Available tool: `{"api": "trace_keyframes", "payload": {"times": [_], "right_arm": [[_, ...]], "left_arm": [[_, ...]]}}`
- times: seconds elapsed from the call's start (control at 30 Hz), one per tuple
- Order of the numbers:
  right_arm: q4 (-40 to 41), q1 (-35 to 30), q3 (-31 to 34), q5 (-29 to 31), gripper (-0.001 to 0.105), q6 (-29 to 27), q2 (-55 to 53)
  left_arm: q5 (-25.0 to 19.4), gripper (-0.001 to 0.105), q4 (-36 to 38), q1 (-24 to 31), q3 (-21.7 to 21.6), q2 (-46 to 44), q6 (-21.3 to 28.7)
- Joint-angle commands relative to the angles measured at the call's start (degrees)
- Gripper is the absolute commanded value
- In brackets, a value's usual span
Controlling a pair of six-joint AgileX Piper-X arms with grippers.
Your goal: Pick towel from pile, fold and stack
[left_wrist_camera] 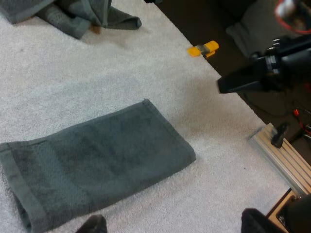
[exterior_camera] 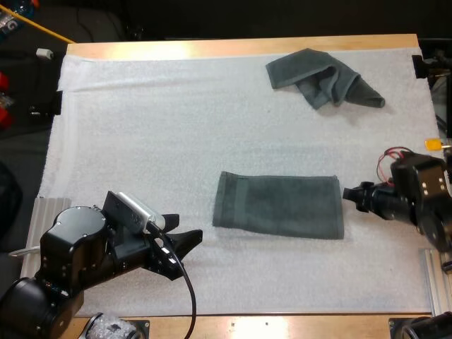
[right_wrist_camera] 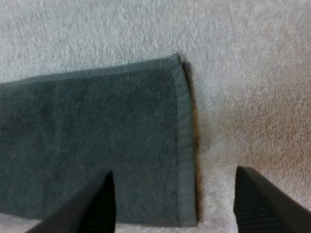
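The flat towel lies in the middle of the white mat as a long rectangle, doubled over, its layered short edge turned towards the right hand; the crumpled towel sits well apart at the far right of the mat, near the desk edge. The right hand hangs just off that short edge with its fingers spread, one above the cloth and the other above bare mat, gripping nothing. The left hand waits near the towel's opposite short end, also spread and empty. This looks like the moment before a second fold, right end carried over to the left. To do it well, the right hand should come down so that one finger slides under both layers at the hem and the other closes on top, taking the whole thickness and not just the upper sheet; a grip near the middle of the edge would keep the corners from drooping unevenly. The left hand could pin the far end so the cloth does not drag across the mat, and the edges should meet squarely before release
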Motion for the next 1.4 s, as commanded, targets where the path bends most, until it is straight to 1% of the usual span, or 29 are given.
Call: {"api": "trace_keyframes", "payload": {"times": [0.0, 0.13, 0.3, 0.4, 0.6, 0.8, 1.13, 1.3, 1.37], "right_arm": [[-0.86, -1.31, -0.28, -1.84, 0.052, -1.40, 1.30], [-2.00, -4.82, -0.28, -3.98, 0.052, -3.15, 5.95], [-5.36, -9.21, 0.25, -12.16, 0.052, -4.17, 11.59], [-7.00, -10.52, 0.68, -16.12, 0.052, -4.16, 14.87], [-9.95, -10.61, 1.26, -21.88, 0.052, -4.16, 20.86], [-11.02, -10.61, 1.26, -22.61, 0.052, -4.16, 26.03], [-13.01, -10.60, 1.26, -23.29, 0.052, -3.85, 30.88], [-14.58, -10.36, 1.26, -26.33, 0.052, -2.32, 32.57], [-14.82, -9.95, 1.26, -26.35, 0.052, -1.66, 33.01]], "left_arm": [[0.37, 0.056, 0.43, -0.03, -0.32, 0.03, -0.57], [0.37, 0.056, 1.40, -0.03, -0.32, 0.03, -0.57], [0.37, 0.056, 1.53, -0.03, -0.32, 0.03, -0.57], [0.37, 0.056, 1.53, -0.03, -0.32, 0.03, -0.57], [0.37, 0.056, 1.53, -0.03, -0.32, 0.03, -0.57], [0.37, 0.056, 1.53, -0.03, -0.32, 0.03, -0.57], [0.37, 0.056, 1.53, -0.03, -0.21, 0.03, -0.57], [0.37, 0.056, 1.53, -0.03, -0.21, 0.03, -0.57], [0.37, 0.056, 1.53, -0.03, -0.21, 0.03, -0.57]]}}
